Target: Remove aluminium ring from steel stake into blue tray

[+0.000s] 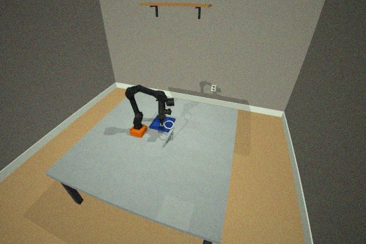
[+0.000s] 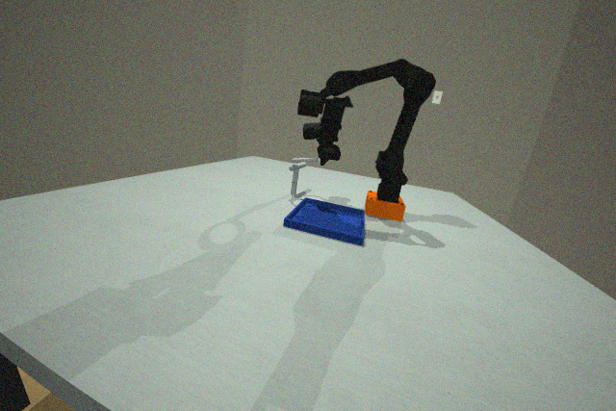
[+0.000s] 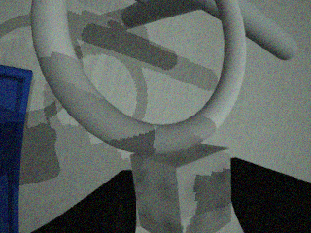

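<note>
Pale tabletop (image 1: 189,158) (image 2: 189,346) | jaws (image 1: 162,123) (image 2: 323,162) grasp ring's tab (image 3: 181,189) | ring (image 1: 164,126) (image 2: 304,159) (image 3: 83,104) beyond tray edge

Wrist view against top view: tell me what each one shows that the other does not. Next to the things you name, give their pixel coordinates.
Only the wrist view shows the ring's welded tab (image 3: 204,189) as a distinct block, clamped between the black fingers.

Only the top view shows the orange base (image 1: 133,133), the wall shelf (image 1: 177,4) and the wall socket (image 1: 213,87).

Both show the gripper (image 1: 162,123) (image 3: 181,175), the ring (image 1: 164,124) (image 3: 170,138), the stake's cross-bar (image 1: 169,134) (image 3: 272,39), the table top (image 1: 189,182) (image 3: 287,121) and the blue tray (image 1: 155,124) (image 3: 10,112), which the wrist view cuts off.
</note>
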Action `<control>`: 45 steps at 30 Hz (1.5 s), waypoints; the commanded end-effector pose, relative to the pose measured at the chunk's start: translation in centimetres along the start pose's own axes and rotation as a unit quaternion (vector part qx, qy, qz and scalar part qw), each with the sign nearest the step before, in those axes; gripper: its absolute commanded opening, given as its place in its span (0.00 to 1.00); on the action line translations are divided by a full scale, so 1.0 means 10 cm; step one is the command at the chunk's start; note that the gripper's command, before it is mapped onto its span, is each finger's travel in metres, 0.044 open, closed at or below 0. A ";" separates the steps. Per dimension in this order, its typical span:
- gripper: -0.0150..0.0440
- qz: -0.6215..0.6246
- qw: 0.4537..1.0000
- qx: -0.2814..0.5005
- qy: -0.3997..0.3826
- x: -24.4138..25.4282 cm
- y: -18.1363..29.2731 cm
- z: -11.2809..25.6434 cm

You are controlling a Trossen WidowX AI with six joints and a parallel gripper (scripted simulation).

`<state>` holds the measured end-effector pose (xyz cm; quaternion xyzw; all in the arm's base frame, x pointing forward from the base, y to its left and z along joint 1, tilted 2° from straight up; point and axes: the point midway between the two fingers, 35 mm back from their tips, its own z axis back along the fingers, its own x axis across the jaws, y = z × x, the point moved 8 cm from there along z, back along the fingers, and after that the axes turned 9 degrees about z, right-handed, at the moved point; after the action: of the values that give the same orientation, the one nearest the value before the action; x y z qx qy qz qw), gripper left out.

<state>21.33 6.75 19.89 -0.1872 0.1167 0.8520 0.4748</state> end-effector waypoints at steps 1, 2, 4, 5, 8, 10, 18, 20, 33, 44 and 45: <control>0.25 -0.018 1.000 0.005 0.020 0.03 -0.03 0.04; 0.25 -0.023 0.999 0.006 0.026 0.04 -0.03 0.04; 0.25 -0.034 0.999 0.007 0.036 0.07 -0.04 0.06; 0.25 -0.039 0.998 0.008 0.041 0.08 -0.04 0.07; 0.25 -0.054 0.997 0.008 0.057 0.11 -0.05 0.10; 0.25 -0.064 0.996 0.008 0.068 0.13 -0.06 0.12; 0.25 -0.104 0.988 -0.002 0.112 0.22 -0.09 0.21; 0.25 -0.114 0.986 -0.006 0.123 0.24 -0.10 0.23; 0.25 -0.112 0.989 -0.006 0.098 1.46 -0.18 0.22; 0.25 -0.120 0.985 -0.007 0.123 2.37 0.16 0.11; 0.25 -0.120 0.985 -0.007 0.123 2.39 0.15 0.07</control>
<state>8.52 24.41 11.02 -0.3062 0.1438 0.7649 0.5481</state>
